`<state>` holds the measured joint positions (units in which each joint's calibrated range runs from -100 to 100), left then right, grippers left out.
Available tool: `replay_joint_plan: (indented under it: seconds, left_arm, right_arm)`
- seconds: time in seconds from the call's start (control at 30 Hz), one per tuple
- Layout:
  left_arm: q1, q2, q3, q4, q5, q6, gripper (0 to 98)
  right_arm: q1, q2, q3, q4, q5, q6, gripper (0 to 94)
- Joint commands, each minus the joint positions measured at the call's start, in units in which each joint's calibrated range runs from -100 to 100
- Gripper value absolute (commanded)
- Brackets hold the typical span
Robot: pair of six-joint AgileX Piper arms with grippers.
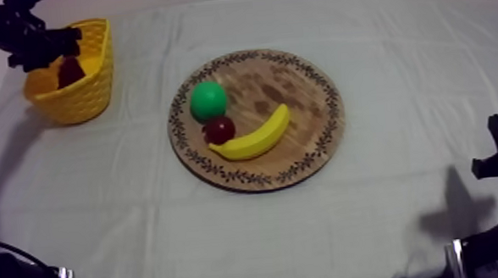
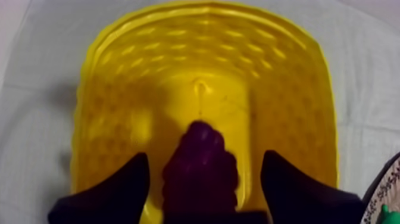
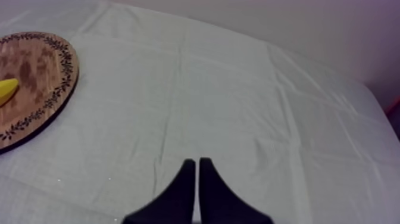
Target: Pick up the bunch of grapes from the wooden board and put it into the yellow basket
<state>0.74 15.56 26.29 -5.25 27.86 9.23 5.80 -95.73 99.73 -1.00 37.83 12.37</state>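
While my left gripper (image 2: 205, 156) hangs over the open mouth of the basket (image 2: 208, 65), its two black fingers stand apart. A sliver of yellow shows on either side of the bunch of grapes (image 2: 199, 179) between them, so I judge they are not pinching it. The bunch lies straight ahead of the gripper, inside the basket, with its long axis along the fingers and its narrow end toward the basket floor. I cannot tell whether it touches that floor. It looks dark purple, knobbly and dull. The basket is glossy yellow plastic with dimpled walls, and it stands at the far left of the desk (image 1: 394, 206).

Well apart from it, mid-desk, the round wooden board (image 1: 299, 86) carries a smooth green fruit (image 1: 208, 100), a small red fruit (image 1: 219, 130) and a curved banana (image 1: 256, 136), all close together.

My right gripper (image 3: 197, 161) is pressed together into a narrow wedge over bare cloth at the near right. It is much farther from the basket, so the next move belongs to my left arm.
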Motion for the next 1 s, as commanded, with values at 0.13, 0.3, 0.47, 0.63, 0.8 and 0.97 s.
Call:
replay_joint_plan:
  seconds: [0.13,0.3,0.47,0.63,0.8,0.97]
  left_arm:
    - [-0.15,-3.54,4.01,-0.09,-3.23,-0.14,69.2]
    - [-0.25,-9.03,7.78,-0.09,-3.33,-0.39,65.2]
    - [-0.02,-17.16,11.05,0.06,-0.35,-1.10,60.3]
    - [0.28,-27.48,16.71,-0.01,1.82,-1.28,56.4]
    - [0.30,-38.29,25.06,0.16,2.21,-0.60,50.9]
    - [0.43,-48.76,34.75,0.15,2.32,0.21,43.0]
  right_arm:
    - [0.02,-0.02,0.04,0.00,0.00,0.01,0.2]
    - [0.02,-0.02,0.04,0.00,0.00,0.01,0.2]
    - [0.02,-0.02,0.04,0.00,0.00,0.01,0.2]
    - [0.02,-0.02,0.04,0.00,0.00,0.01,0.2]
    - [0.02,-0.02,0.04,0.00,0.00,0.03,0.2]
    - [0.02,-0.02,0.04,0.00,0.00,0.03,0.2]
